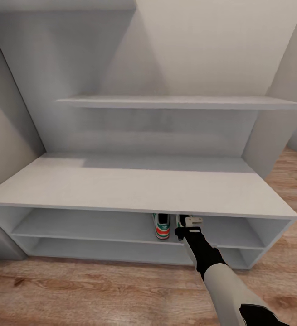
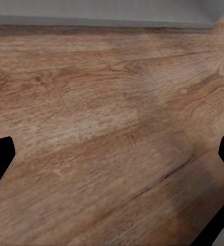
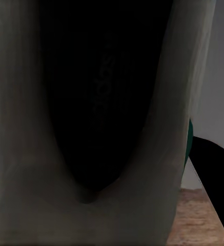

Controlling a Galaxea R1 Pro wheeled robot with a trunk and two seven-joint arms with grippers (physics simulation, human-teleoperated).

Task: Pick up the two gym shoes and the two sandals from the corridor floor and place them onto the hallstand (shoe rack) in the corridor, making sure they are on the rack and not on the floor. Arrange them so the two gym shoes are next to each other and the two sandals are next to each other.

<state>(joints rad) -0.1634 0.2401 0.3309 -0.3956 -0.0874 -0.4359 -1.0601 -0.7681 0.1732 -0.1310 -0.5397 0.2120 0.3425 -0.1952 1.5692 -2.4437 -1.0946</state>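
**Second sneaker goes under the rack's top, with little room to spare**

The robot's right arm reached into the upper open tier of the white-grey hallstand (image 1: 134, 190), a low bench unit with two shelf tiers and stepped wall shelves above. The right gripper (image 1: 187, 227) sat just under the broad top's front edge, against a cream-white gym shoe with a black inside (image 3: 91, 102) that loomed close in the right wrist view. Whether that gripper was pinching the shoe or had let go could not be told; its fingers were hidden by the shoe and the shelf edge. Just beside it on the same tier stood the other cream-white sneaker with green stripes and red-orange heel patch (image 1: 162, 226), heel outward.

The likely trouble: the shoe seemed to sit near the tier's front lip, so a careless withdrawal could drag it off onto the light brown wood-plank corridor floor (image 1: 98, 290), and a sideways nudge could knock its neighbour askew. The wrist could also catch the top's edge on the way out.

The left gripper (image 2: 112, 174) hung spread wide and empty over bare floorboards. No sandals were in sight.
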